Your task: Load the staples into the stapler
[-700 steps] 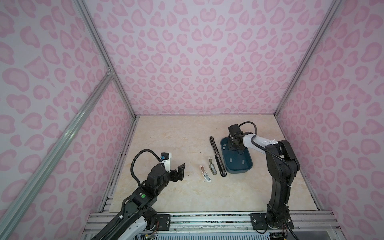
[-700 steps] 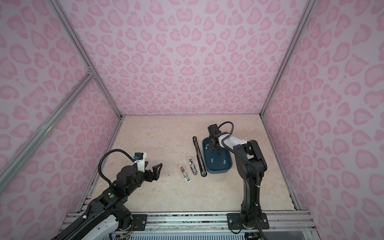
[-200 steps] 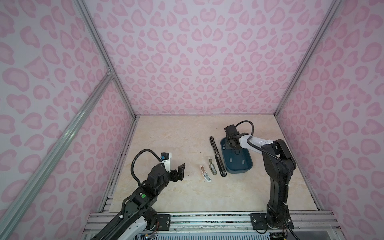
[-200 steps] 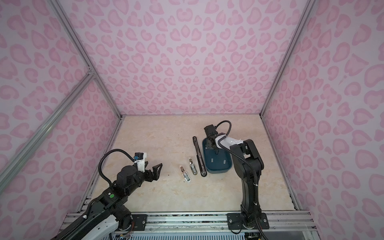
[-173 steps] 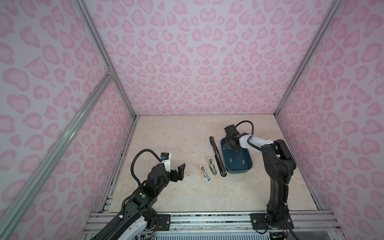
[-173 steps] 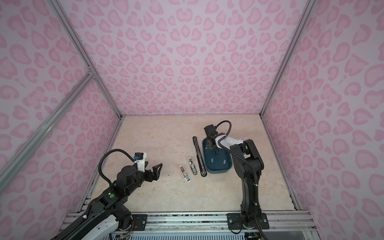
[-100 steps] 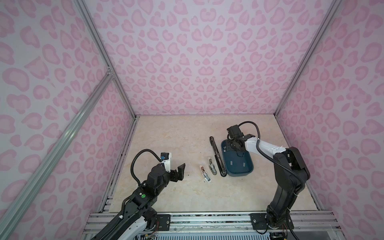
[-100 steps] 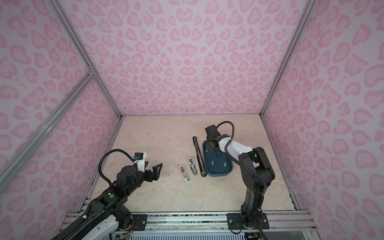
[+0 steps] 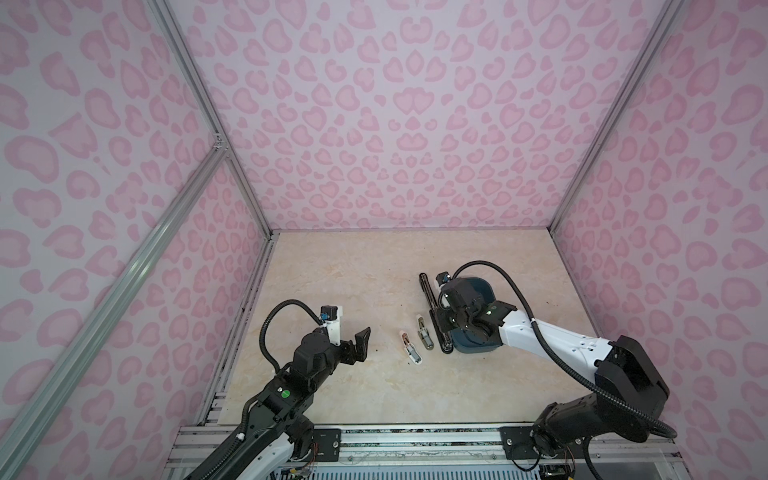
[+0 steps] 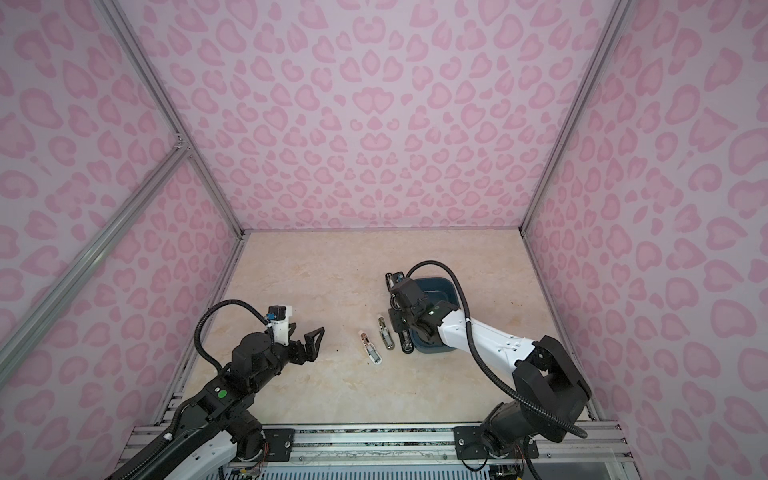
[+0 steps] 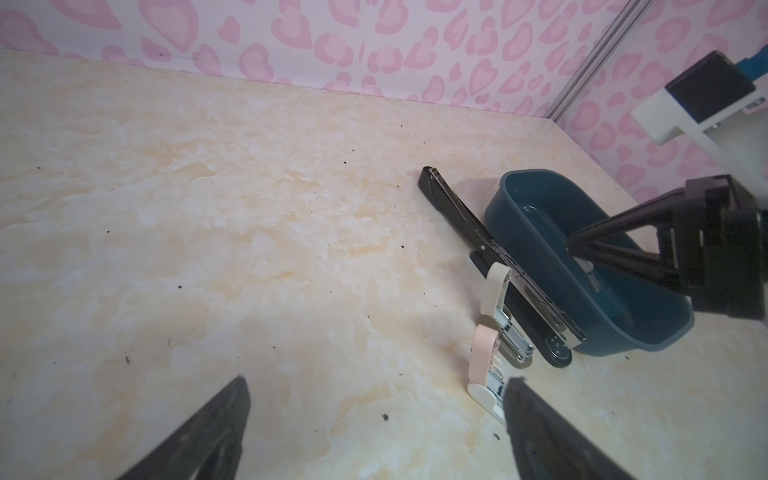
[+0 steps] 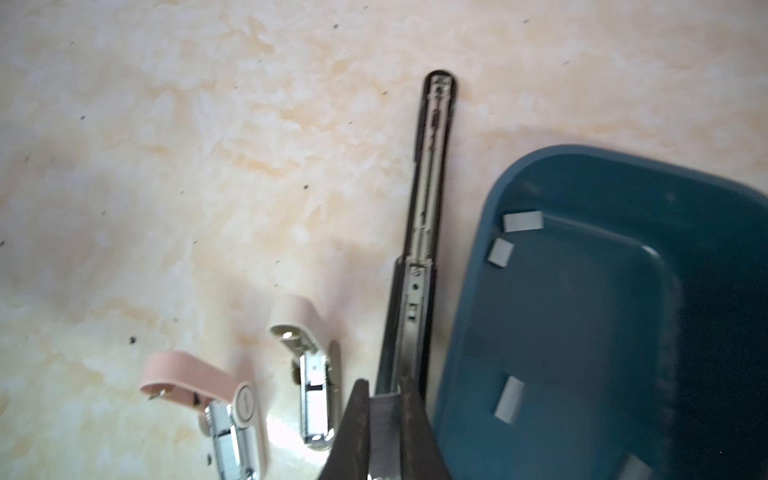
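Currently the right pincer (image 12: 385, 388) is clamped on one staple strip (image 12: 384, 432), positioned over the near part of the opened black stapler (image 12: 430, 174). Other staples (image 12: 523, 221) lie in the blue tray (image 12: 465, 332), just right of that stapler. A pink stapler (image 12: 195, 380) and a beige stapler (image 12: 299, 316) lie just left of it. The left pincer (image 11: 378, 380) hovers, fingers apart, above the surface (image 11: 208, 208), well to the left.
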Controlling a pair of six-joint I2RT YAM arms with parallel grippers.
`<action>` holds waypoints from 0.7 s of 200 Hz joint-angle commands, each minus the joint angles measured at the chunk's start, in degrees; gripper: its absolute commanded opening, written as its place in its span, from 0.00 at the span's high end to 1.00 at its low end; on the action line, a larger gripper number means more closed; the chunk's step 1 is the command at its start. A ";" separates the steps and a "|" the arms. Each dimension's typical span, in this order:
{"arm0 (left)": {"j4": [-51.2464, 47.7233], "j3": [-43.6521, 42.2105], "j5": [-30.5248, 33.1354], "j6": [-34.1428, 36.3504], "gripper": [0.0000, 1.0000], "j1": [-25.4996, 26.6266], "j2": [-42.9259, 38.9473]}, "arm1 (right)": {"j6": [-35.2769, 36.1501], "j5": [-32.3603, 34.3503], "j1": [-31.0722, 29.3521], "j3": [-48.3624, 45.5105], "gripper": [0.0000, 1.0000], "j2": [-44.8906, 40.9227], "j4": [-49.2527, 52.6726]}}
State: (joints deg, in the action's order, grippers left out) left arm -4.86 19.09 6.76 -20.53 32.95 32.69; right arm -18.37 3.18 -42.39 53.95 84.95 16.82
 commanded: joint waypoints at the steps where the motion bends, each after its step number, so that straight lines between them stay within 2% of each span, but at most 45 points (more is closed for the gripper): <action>1: 0.55 -0.20 -0.54 -0.12 0.04 -0.08 -0.21 | -3.31 0.56 -2.13 -2.21 0.88 0.21 -3.10; 46: 0.26 -0.72 -0.30 -0.30 0.04 -0.08 -1.85 | -5.80 4.88 -2.83 -5.00 0.90 1.25 -2.32; 140: 0.07 -1.29 -0.28 -0.47 0.04 -0.08 -3.15 | -6.49 3.15 3.08 -12.98 0.90 -6.20 -3.30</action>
State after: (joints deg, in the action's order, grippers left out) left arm -5.04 18.11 6.44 -20.97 32.95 29.76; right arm -24.49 6.39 -40.29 42.19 79.81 14.37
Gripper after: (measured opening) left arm 0.960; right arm 0.112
